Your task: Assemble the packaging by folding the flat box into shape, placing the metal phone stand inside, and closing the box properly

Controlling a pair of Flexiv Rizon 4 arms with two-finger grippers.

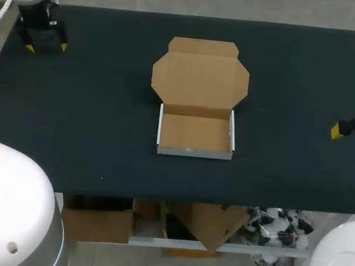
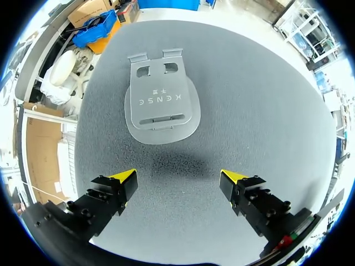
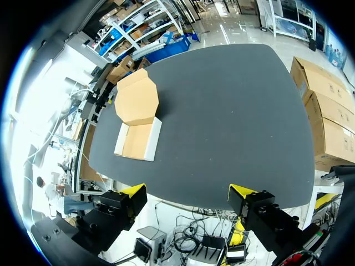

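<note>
While the phone stand [image 2: 162, 102] lies outside the box [image 1: 196, 134], this lot counts as part-assembled: tray walls up, lid [image 1: 200, 78] flat on the table [image 1: 300, 70] behind the tray, nothing inside.

Location of parts. Stand: flat on the table, directly ahead of the left gripper [image 2: 178, 178]; seen only in the left wrist view. It is judged to lie well apart from the box, off its far left corner, where that gripper hangs. Right gripper [image 1: 351, 136]: well to the right of the box, near the table's edge.

Risks, as judged:
- The stand is a thin plate lying flat. Fingers closing from above may slide over it or push it along the cloth rather than lift it.
- If carried tilted or set down off-centre, it could catch a tray wall, shove the light box aside or knock a wall flat.
- With the stand lying proud of the walls, the lid would not close and its front flap would not tuck in.

Jaws. Left: spread wide, empty, touching nothing, stand ahead of the tips and not between them. Right: spread wide, empty, nothing between the tips.
</note>
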